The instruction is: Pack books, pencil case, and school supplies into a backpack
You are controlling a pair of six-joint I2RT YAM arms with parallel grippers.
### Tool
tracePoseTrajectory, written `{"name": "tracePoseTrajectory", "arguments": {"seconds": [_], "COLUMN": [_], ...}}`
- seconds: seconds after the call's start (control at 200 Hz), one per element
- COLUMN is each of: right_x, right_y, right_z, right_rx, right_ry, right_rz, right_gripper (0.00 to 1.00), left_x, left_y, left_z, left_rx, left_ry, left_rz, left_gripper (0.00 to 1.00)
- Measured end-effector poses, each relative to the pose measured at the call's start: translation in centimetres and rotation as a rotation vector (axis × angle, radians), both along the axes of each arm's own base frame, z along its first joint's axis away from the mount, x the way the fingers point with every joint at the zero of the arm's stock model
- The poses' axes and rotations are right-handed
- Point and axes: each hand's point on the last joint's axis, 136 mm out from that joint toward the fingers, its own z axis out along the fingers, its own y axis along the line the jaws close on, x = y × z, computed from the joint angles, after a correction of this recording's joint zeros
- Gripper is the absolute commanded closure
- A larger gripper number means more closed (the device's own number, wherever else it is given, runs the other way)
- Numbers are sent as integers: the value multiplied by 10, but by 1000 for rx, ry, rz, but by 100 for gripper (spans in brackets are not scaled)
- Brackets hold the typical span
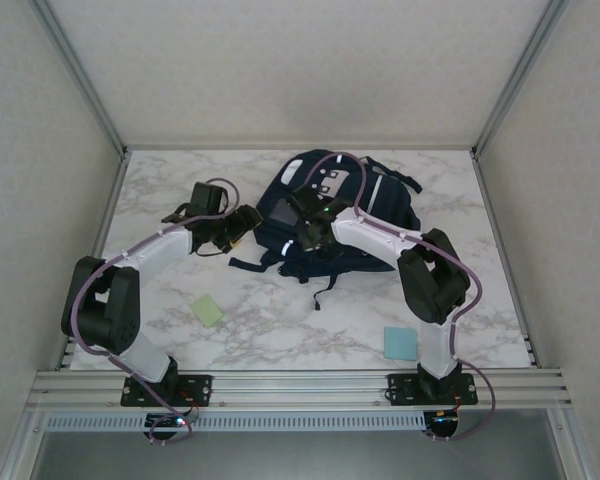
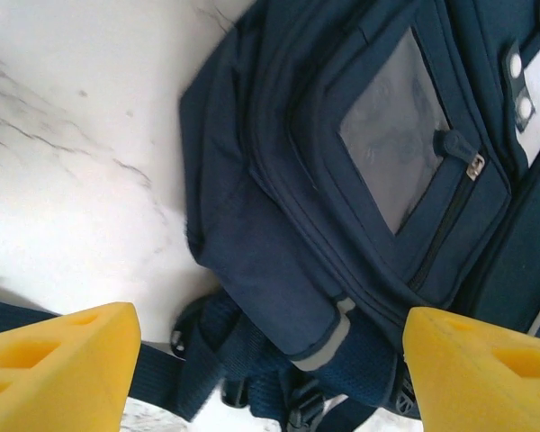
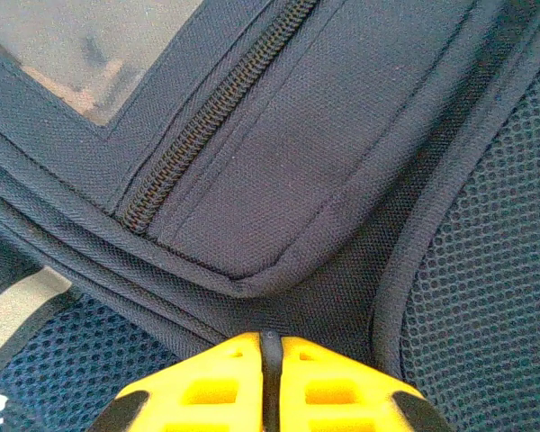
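Nearest the arm bases, two small pads lie flat on the marble worktop (image 1: 280,340). The pale green pad (image 1: 207,310) sits in front of the left arm and the light blue pad (image 1: 400,343) in front of the right arm. They are well apart from each other and from both grippers.

Farther in, the left gripper (image 1: 238,228) hovers just beside the backpack's left edge. In its wrist view the left gripper (image 2: 270,378) stands wide open, with one yellow finger (image 2: 54,360) at each bottom corner and nothing between them. Beyond its fingertips lie a dark strap (image 2: 207,360) and the backpack's lower corner.

The right gripper (image 1: 308,232) reaches over the near part of the backpack (image 1: 340,205). In its wrist view the right gripper (image 3: 270,387) is closed, its yellow fingers pressed together with only a thin dark line between them. Its tips are right at the navy fabric, just below a piped seam and between two mesh panels. Whether a fold of cloth is caught there cannot be told. A zip (image 3: 207,117) runs diagonally past it.

The backpack (image 2: 342,180) lies in the middle of the worktop towards the far edge, its grey front pocket panel facing up.
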Motion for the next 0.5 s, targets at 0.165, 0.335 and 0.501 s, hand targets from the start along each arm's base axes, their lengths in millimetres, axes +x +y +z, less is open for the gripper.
{"name": "tracePoseTrajectory", "arguments": {"seconds": [0.165,0.335,0.501], "right_x": [-7,-17,-19], "right_y": [1,-3,-8], "right_z": [11,10,8], "right_rx": [51,52,39], "right_ry": [22,68,75], "right_rz": [-14,-35,-52], "right_gripper": [100,100,100], "left_x": [16,39,56], "left_y": [-33,-46,-48], "left_z": [-3,-33,-54], "left_rx": [-21,26,57], "left_ry": [0,41,81], "left_rz": [-28,-6,30], "left_gripper": [23,33,81]}}
